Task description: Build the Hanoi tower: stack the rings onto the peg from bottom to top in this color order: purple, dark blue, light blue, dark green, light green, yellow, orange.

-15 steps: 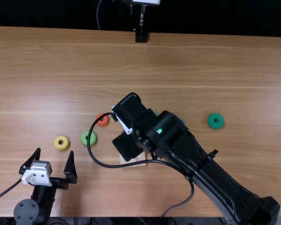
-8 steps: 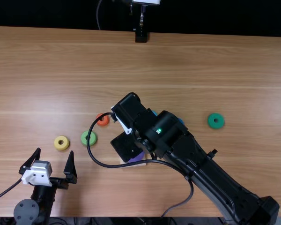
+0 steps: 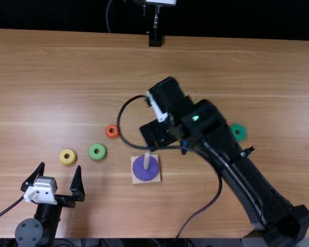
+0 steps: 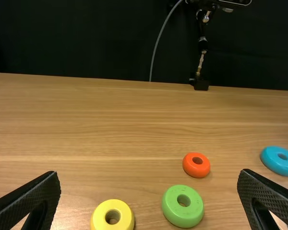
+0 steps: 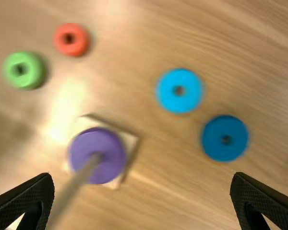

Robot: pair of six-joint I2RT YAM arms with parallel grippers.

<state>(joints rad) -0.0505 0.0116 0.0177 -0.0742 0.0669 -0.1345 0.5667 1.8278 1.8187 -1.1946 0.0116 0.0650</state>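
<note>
Top view: the purple ring (image 3: 140, 171) is on the peg (image 3: 147, 160); yellow (image 3: 64, 160), light green (image 3: 93, 155) and orange (image 3: 108, 135) lie left of it, dark green (image 3: 239, 129) right. Left wrist: left gripper (image 4: 150, 172), fingers apart. Right wrist: right gripper (image 5: 142, 175), fingers apart; dark blue (image 5: 216, 146) and light blue (image 5: 168, 98) lie off the peg; six rings remain.

wooden table (image 3: 67, 77), square base (image 3: 136, 180), orange ring (image 3: 108, 135), yellow ring (image 3: 64, 159), green rings (image 3: 94, 155), blue rings (image 5: 191, 91)

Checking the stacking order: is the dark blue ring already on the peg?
No, the dark blue ring lies on the table, apart from the peg.
</note>
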